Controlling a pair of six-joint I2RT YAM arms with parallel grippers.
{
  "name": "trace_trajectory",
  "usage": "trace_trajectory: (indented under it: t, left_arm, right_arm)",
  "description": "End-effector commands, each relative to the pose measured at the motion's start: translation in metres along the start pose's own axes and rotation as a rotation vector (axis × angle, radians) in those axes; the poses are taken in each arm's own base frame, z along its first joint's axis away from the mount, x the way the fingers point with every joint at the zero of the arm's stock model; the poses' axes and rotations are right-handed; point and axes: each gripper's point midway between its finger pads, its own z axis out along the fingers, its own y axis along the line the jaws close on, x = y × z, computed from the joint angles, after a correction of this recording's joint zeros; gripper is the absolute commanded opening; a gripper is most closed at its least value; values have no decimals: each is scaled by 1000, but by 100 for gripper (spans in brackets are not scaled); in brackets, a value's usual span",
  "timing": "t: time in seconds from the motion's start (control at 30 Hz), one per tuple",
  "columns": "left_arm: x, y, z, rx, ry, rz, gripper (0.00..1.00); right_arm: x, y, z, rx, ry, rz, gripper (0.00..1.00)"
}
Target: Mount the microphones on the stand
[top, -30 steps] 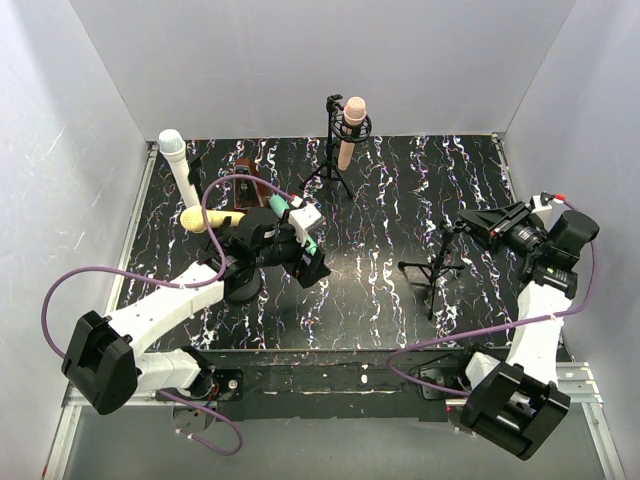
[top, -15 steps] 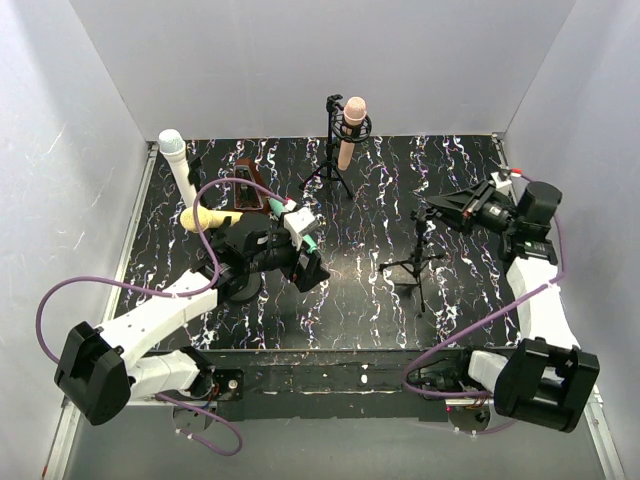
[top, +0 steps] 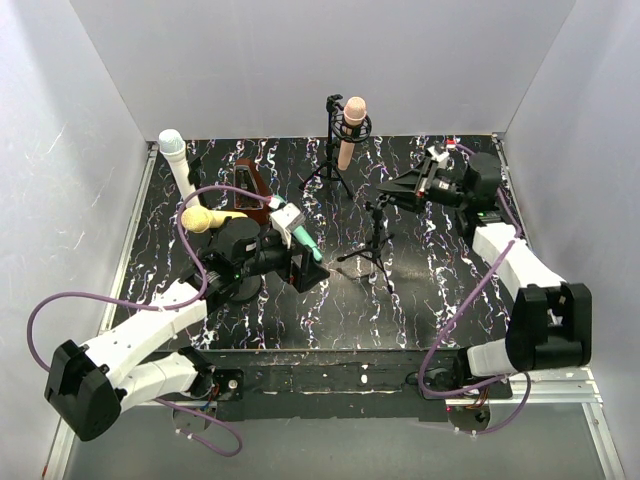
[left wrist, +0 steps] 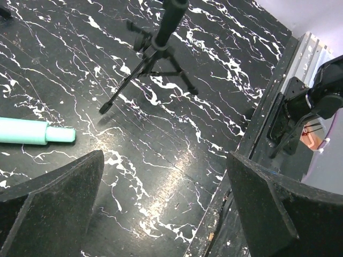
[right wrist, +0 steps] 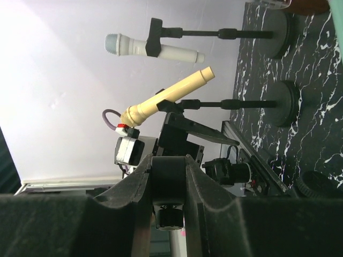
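Observation:
My right gripper (top: 392, 198) is shut on the top of a small black tripod stand (top: 372, 247) and holds it upright at mid-table. In the right wrist view my gripper (right wrist: 170, 182) clamps the stand's black head (right wrist: 171, 214). My left gripper (top: 308, 270) is open and empty, well above the table. A teal microphone (top: 300, 235) lies on the table just beside it, and its handle (left wrist: 32, 132) shows left of my left fingers (left wrist: 53, 209). The tripod stand (left wrist: 155, 51) stands ahead of my left gripper (left wrist: 166, 206).
A pink microphone (top: 350, 130) sits in a tripod stand at the back. A white microphone (top: 178, 165) and a yellow one (top: 205, 218) sit on round-base stands at the left; both show in the right wrist view (right wrist: 150, 47) (right wrist: 166, 96). A brown object (top: 250, 185) lies behind my left arm.
My right arm has swung left and carried the tripod stand from the right side to mid-table. My left gripper has shifted slightly, still open beside the teal microphone.

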Motion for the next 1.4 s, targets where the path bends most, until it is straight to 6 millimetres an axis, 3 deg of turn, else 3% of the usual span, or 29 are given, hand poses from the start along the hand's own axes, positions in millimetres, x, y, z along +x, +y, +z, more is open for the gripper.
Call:
trace_trajectory:
  t: [0.0, 0.13, 0.33, 0.57, 0.77, 0.97, 1.27, 1.37]
  left_arm:
    - [-5, -2, -6, -19, -26, -45, 98]
    - [-3, -2, -5, -42, -24, -70, 98]
    - [3, -2, -1, -67, -11, -95, 98]
    - [5, -7, 1, -73, -7, -109, 98]
    - [7, -14, 0, -76, -11, -116, 98]
    - [9, -16, -1, -84, -4, -115, 98]
    - [10, -16, 3, -134, 12, -114, 98]
    - [12, -19, 8, -153, 17, -102, 98]
  right_arm:
    - [7, 40, 15, -135, 71, -135, 9]
    - [7, 34, 19, -159, 85, -135, 13]
    - [9, 15, 18, -113, 72, -138, 31]
    - [8, -11, 19, -44, 48, -82, 38]
    - [-2, -23, 13, -7, 1, -47, 60]
    - [-19, -25, -1, 1, -72, -39, 65]
    - [-23, -37, -23, 21, -125, -80, 73]
    - [-31, -34, -39, 15, -163, -100, 73]
